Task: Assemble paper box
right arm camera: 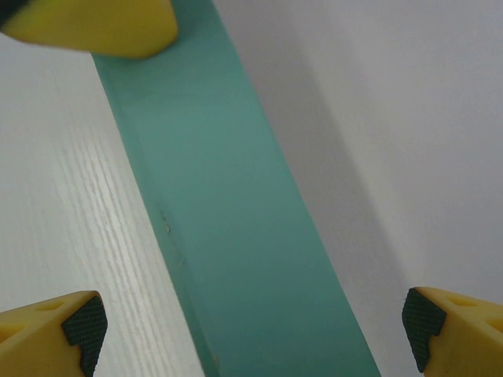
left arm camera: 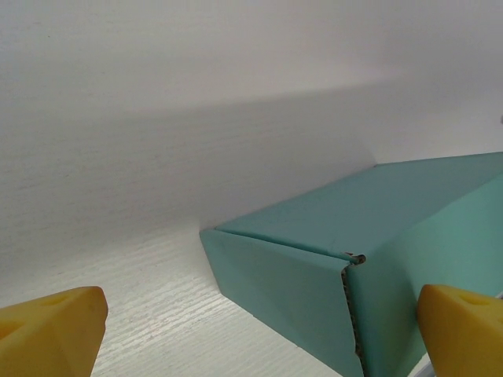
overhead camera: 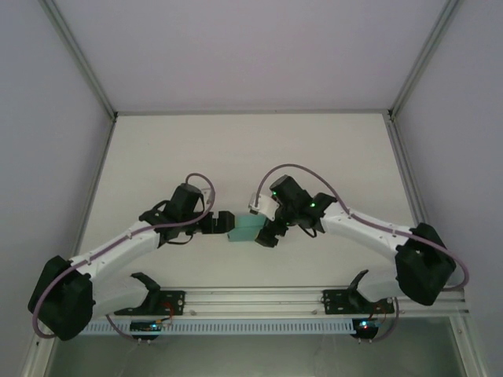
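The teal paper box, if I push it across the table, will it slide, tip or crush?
Probably slides: the paper box lies low and flat on the white table, so tipping seems unlikely. Likely light and easily dented: its corner seam shows thin card.

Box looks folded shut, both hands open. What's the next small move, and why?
Probably lift the right hand straight up, clear of the paper box. The box lies closed on the table, with only a slight gap at one corner seam. The right hand and the left hand both stand open around it, gripping nothing.
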You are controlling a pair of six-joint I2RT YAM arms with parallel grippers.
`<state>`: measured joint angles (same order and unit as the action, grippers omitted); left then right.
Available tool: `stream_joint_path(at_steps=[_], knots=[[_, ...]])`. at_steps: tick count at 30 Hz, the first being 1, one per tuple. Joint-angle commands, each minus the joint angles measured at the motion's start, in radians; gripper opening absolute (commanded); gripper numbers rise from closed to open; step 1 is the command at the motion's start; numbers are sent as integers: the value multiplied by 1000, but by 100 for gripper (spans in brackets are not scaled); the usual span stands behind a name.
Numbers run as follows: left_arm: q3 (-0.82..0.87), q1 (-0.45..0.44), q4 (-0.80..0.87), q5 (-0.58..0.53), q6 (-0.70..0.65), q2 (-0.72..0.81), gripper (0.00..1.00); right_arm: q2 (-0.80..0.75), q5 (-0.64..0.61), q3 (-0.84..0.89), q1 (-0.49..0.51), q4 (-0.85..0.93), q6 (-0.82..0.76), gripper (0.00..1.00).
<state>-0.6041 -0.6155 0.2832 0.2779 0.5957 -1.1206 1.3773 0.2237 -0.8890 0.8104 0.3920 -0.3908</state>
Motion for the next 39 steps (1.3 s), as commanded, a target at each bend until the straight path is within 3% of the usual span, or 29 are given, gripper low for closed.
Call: stream_joint_path(at_steps=[1, 9, 13, 20, 26, 29, 37, 39], knots=[[34, -1, 12, 9, 1, -22, 100, 43, -53, -42, 17, -1, -103, 97], [50, 2, 37, -26, 9, -17, 100, 82, -239, -43, 89, -28, -149, 79], [29, 5, 42, -38, 6, -6, 99, 83, -368, -40, 133, -30, -161, 54], [-31, 8, 76, -78, -5, 47, 100, 73, -623, -22, 159, -69, -114, 53], [-56, 22, 181, -214, 20, 167, 100, 102, -858, -7, 157, -116, -55, 51], [-42, 29, 220, -256, 46, 233, 100, 182, -1009, -51, 172, -105, 36, 57], [19, 36, 259, -299, 85, 388, 100, 454, -1108, -216, 291, 99, 291, 61], [25, 37, 264, -298, 89, 399, 100, 510, -1133, -292, 333, 182, 370, 68]])
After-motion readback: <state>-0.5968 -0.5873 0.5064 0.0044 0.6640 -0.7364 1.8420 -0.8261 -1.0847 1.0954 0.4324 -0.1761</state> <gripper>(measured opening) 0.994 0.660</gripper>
